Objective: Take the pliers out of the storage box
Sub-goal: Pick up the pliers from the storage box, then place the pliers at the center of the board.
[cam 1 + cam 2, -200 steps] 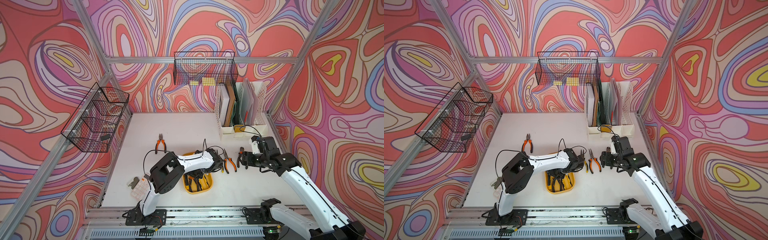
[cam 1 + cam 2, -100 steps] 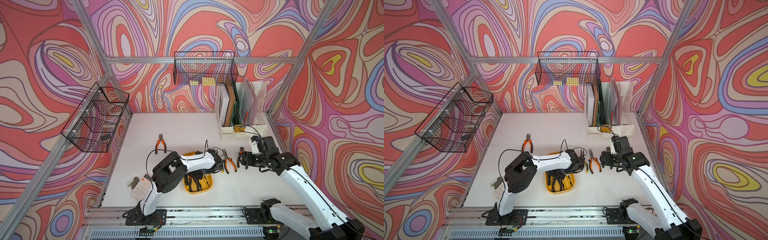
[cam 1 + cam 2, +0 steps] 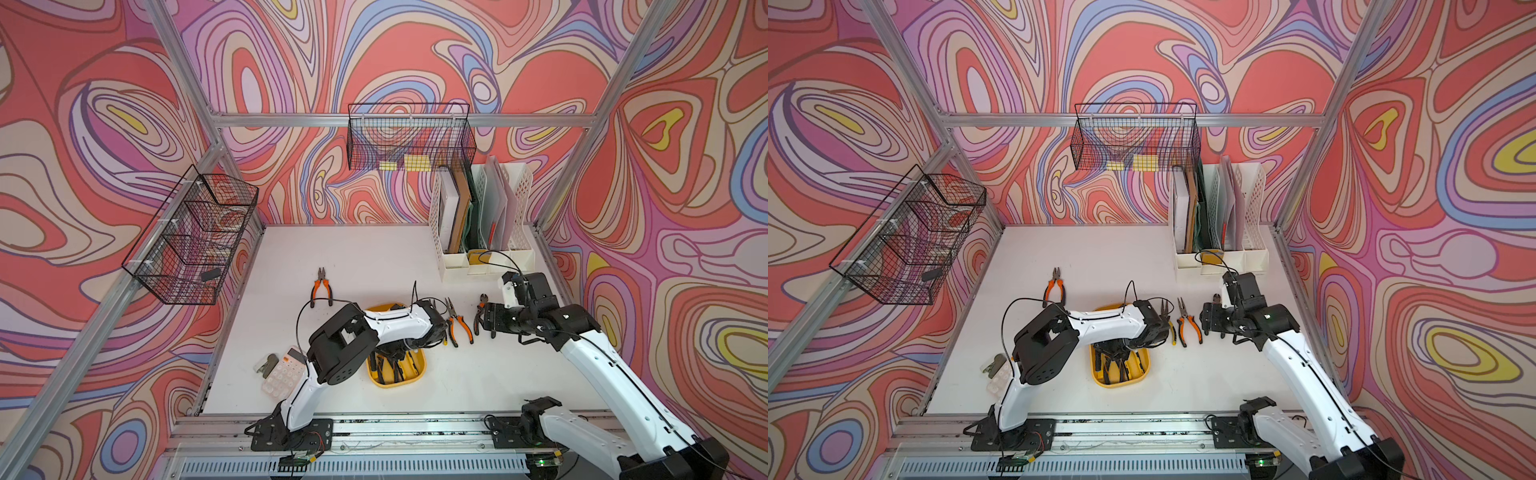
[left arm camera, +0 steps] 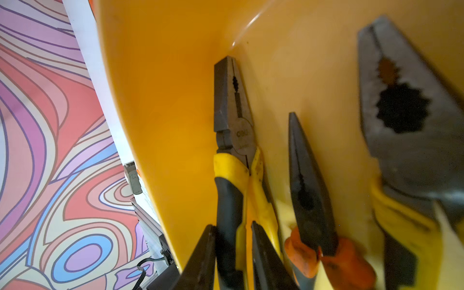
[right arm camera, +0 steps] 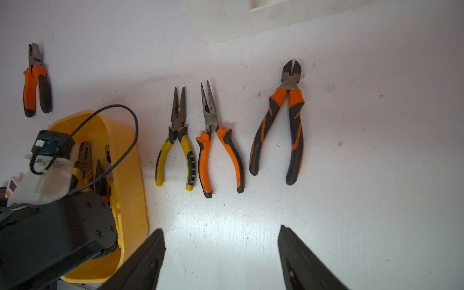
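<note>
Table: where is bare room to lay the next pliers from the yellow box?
Bare table lies between the lone orange pliers and the file rack, and at the front edge right of the yellow box. Crowded: the three pliers beside the box.

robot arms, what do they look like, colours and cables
The left arm and right arm share white link shells and chunky black joint housings. A thin black cable loops loose along each. The fingers are flat, black, tapered wedges.
</note>
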